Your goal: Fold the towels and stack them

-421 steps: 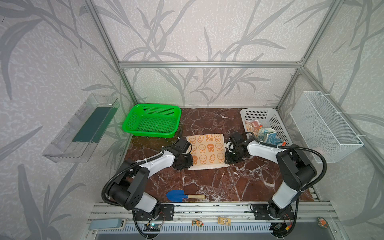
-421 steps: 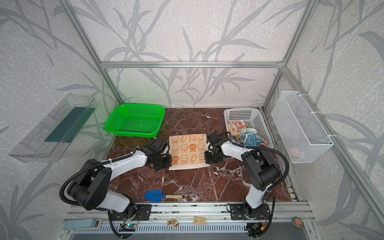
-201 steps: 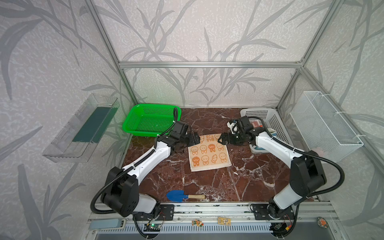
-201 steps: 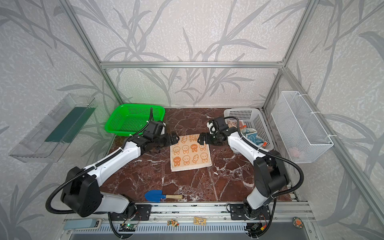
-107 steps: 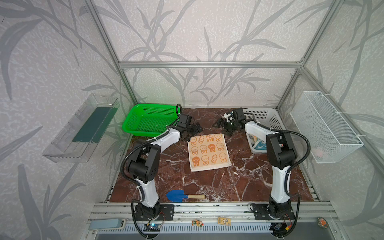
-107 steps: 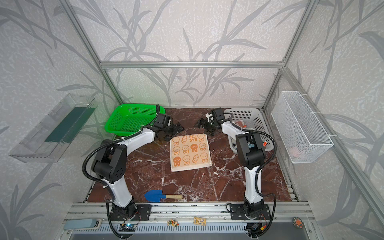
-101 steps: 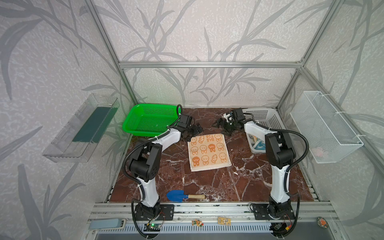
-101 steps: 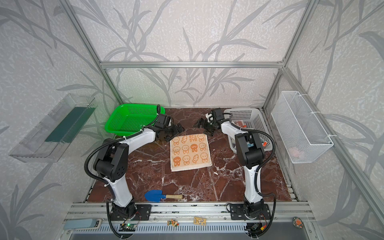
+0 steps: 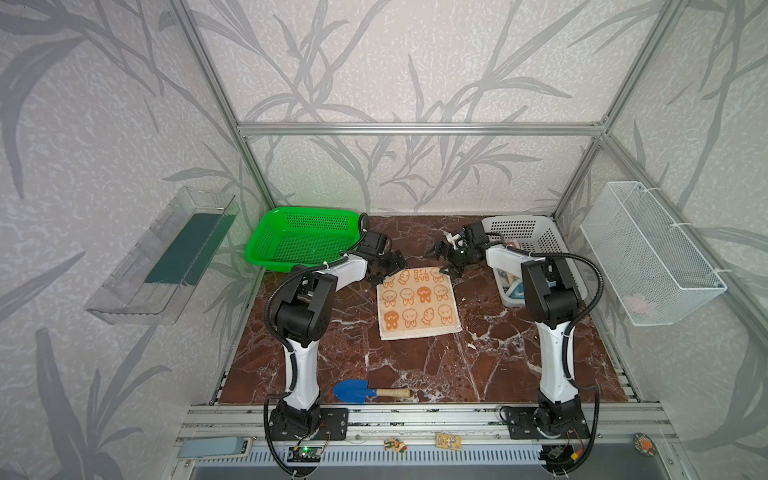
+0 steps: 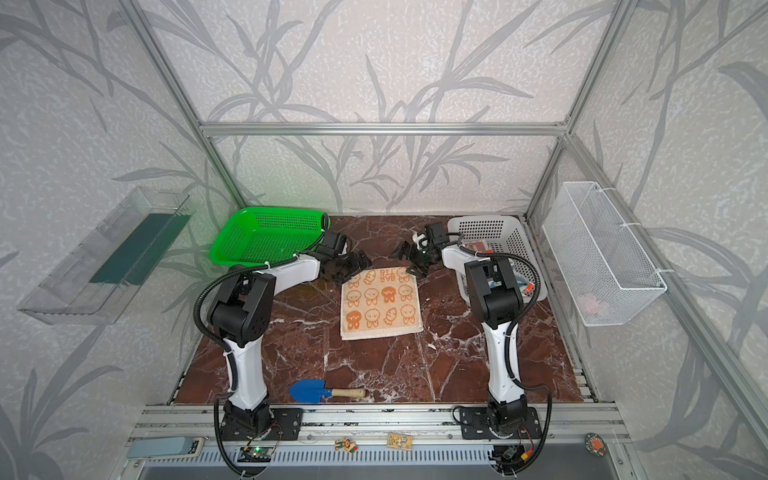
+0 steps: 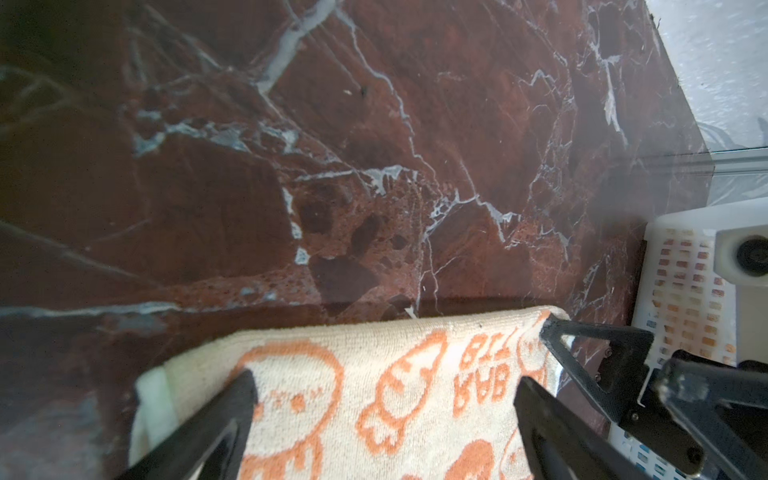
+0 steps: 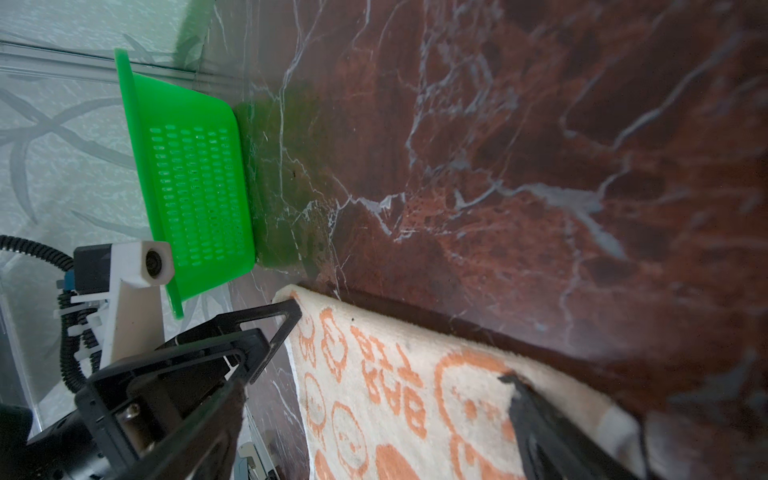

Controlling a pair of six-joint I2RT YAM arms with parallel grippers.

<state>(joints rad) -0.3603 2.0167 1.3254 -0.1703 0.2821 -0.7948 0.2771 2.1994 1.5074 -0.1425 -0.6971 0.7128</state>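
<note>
The left gripper has its jaws spread wide and sits low at the far left corner of the orange-bunny towel. In the left wrist view its two black fingers straddle the towel's far edge, with bunny prints and the reversed lettering between them. Whether the tips press on the cloth cannot be told.

The right gripper mirrors it at the far right corner, its jaws also spread and holding nothing. One of its triangular fingers reaches the towel's corner in the left wrist view. In the right wrist view the towel's far edge runs across the marble, with the left gripper's finger at its end.

The towel lies flat and square in the middle of the desk, somewhat nearer the far edge than the front one.

Behind the left gripper, the green basket stands in the far left corner of the desk. The white basket occupies the far right corner, and the other towels in it are mostly hidden by the right arm.

Near the front edge lies a blue trowel with a wooden handle. A wire basket hangs on the right wall and a clear tray on the left wall.
</note>
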